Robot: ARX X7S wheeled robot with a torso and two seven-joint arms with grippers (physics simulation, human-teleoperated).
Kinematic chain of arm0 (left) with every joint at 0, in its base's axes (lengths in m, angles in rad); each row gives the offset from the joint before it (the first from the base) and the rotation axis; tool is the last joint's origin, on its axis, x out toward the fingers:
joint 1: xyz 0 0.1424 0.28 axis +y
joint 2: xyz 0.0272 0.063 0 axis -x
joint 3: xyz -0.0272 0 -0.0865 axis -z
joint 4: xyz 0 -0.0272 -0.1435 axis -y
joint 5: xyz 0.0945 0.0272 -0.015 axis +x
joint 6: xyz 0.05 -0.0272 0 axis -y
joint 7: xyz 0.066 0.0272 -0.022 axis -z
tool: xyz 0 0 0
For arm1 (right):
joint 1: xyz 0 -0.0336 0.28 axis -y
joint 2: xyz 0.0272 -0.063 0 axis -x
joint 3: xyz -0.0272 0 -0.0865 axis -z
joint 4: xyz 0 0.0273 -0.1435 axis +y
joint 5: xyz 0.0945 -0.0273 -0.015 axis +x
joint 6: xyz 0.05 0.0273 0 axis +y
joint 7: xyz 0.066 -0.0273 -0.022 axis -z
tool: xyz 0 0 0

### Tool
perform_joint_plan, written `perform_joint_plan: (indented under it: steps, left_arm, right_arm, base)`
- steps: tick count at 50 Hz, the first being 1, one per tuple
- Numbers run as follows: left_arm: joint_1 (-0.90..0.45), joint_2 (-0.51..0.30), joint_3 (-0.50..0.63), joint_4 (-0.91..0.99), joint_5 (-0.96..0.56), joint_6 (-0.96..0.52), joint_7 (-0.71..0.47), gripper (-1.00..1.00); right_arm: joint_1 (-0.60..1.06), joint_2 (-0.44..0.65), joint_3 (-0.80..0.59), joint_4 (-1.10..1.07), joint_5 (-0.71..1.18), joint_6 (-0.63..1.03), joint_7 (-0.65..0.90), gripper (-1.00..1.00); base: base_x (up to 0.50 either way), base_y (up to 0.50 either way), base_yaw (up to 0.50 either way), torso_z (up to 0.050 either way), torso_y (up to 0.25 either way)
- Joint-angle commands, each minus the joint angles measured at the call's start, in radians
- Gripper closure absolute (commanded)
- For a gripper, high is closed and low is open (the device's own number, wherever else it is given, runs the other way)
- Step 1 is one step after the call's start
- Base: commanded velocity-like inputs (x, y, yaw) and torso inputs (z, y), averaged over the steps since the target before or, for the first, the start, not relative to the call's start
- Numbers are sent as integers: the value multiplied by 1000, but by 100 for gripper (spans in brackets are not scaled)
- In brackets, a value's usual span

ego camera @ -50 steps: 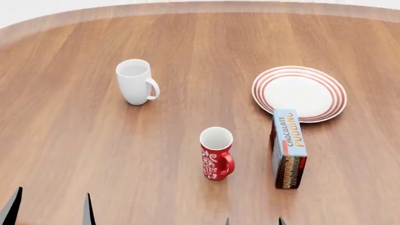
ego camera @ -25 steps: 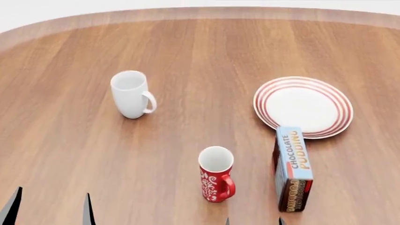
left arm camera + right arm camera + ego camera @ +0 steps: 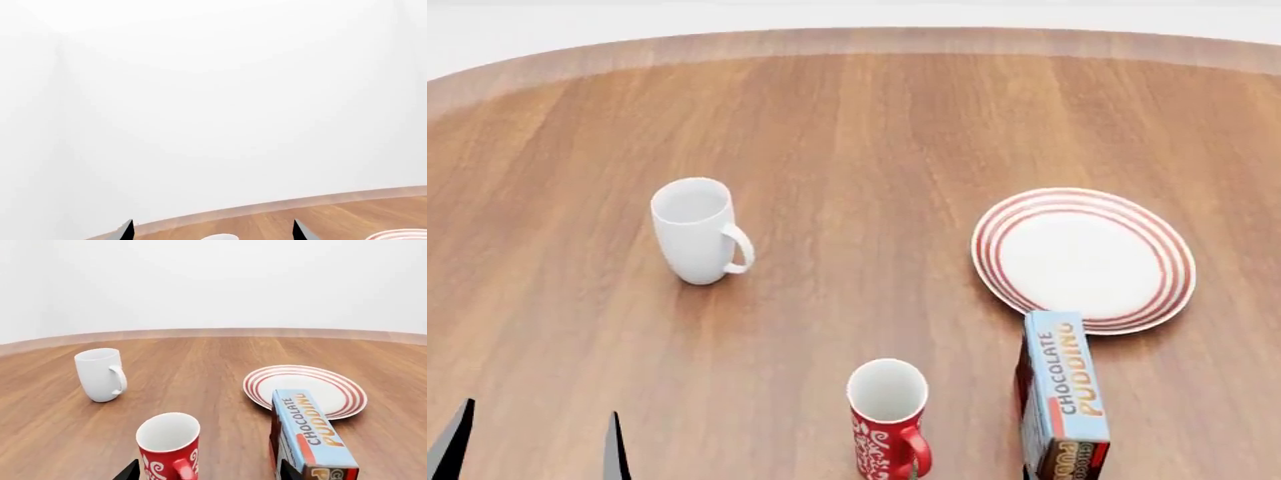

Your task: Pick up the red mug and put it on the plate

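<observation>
Head view, left to right: left gripper (image 3: 534, 448) at lower left, fingers spread wide, holding nothing. Two mugs: one white mug (image 3: 695, 231) left of centre, one red mug (image 3: 888, 418) at bottom centre. One plate (image 3: 1082, 259) at right; one pudding box (image 3: 1064, 396) below it. Right gripper's (image 3: 207, 470) opening: wide.

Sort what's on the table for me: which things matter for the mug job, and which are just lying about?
For the job: red mug, red-ringed plate, right gripper with the mug ahead of it.
Lying about: white mug, chocolate pudding box.
</observation>
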Motion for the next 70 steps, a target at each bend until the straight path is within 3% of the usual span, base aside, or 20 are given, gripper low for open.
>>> perform_joint_plan:
  steps: [1,70]
  left_arm:
    - [-1,-3,6,0,-3,0,-4,-100]
    - [-7,-22,34,3,-10,-6,-29,-100]
  right_arm:
    - [1,4,-5,0,4,-1,4,-100]
    - [6,25,-31,1,26,-15,31,-100]
  base:
    - [191,0,0,0,0]
    - [189,0,0,0,0]
